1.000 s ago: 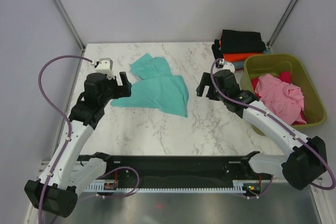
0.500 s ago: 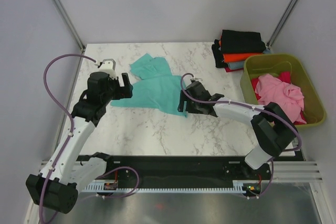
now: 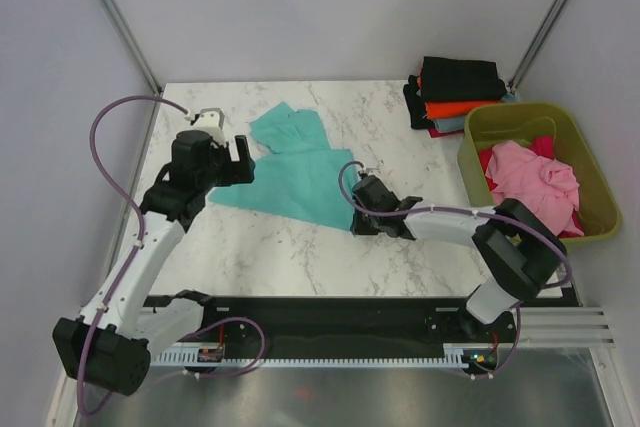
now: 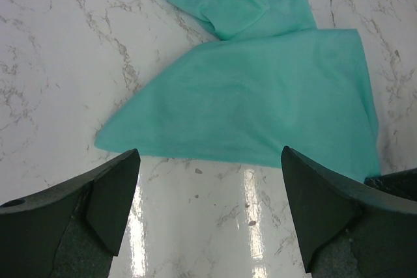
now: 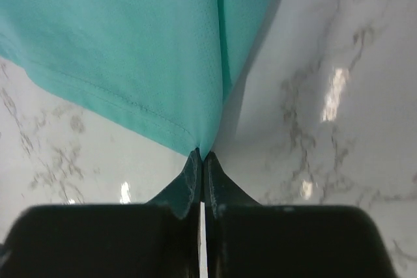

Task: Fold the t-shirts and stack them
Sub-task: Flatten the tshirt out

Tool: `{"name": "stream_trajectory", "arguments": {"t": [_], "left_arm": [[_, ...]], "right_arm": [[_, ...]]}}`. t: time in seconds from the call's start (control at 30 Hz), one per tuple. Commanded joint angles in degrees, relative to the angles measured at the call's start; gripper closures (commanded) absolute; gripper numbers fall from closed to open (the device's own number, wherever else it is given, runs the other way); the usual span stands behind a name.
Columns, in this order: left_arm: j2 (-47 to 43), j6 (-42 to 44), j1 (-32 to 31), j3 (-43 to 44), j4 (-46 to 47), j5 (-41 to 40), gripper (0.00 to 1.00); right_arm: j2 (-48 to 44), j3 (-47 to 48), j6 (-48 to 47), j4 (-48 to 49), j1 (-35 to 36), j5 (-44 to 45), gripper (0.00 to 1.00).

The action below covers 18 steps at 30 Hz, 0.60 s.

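Now my right claw (image 5: 201, 155) is squeezed tight on one corner of the teal t-shirt (image 3: 300, 182). A second ago this claw was open above the table, between the shirt and the green tub (image 3: 515, 108). It has swung away from the tub, over to the shirt, and pinched the corner that is nearest to me on the tub side. The shirt itself has hardly moved. It lies loose and crumpled on the table (image 3: 300, 257), well to the left of the tub.

My left claw (image 3: 243, 160) hangs wide open over the shirt's far-from-the-tub corner and holds nothing. I think this means I am getting ready to grab both corners and pull the shirt flat, so the folding has not really begun.

Some things I cannot see well. From above, my right claw covers the corner it holds. Up close I see only a little bit of cloth, so I cannot tell how many layers I have. The folded pile (image 3: 455, 92) behind the tub is partly hidden by it. The pink t-shirt (image 3: 535, 177) in the tub covers whatever lies under it.
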Motion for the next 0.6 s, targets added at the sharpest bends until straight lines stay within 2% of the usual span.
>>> {"name": "stream_trajectory", "arguments": {"t": [0.0,0.17,0.2,0.27,0.3,0.4,0.43,0.57], "left_arm": [[4.5,-0.4,0.2,5.8,0.3,0.0,0.04],[17.9,-1.5,0.2,18.2,-1.4,1.0,0.04],[24.1,-1.4,0.2,23.0,-1.8,0.9,0.03],[30.6,-1.2,0.2,30.1,-1.8,2.0,0.02],[38.2,-1.1,0.2,32.5,-2.2,3.5,0.01],[48.5,-0.6,0.1,40.4,-2.5,12.9,0.01],[54.7,-1.0,-0.1,42.2,-2.7,15.8,0.01],[64.9,-3.5,-1.2,49.1,-4.3,18.2,0.02]], "right_arm": [[-8.1,-4.6,-1.2,-6.1,4.0,3.4,1.0],[-22.9,-9.1,4.9,-20.6,16.4,10.2,1.0],[-24.6,-9.4,6.7,-22.7,18.3,11.2,1.0],[-28.9,-10.5,9.6,-27.4,23.6,13.6,1.0],[-30.1,-11.1,12.6,-28.6,25.1,14.0,1.0],[-34.7,-14.1,15.9,-30.7,27.7,15.0,1.0],[-36.8,-15.3,16.4,-31.1,27.8,15.2,1.0],[-41.3,-16.3,18.1,-34.8,27.8,17.6,1.0]]}}
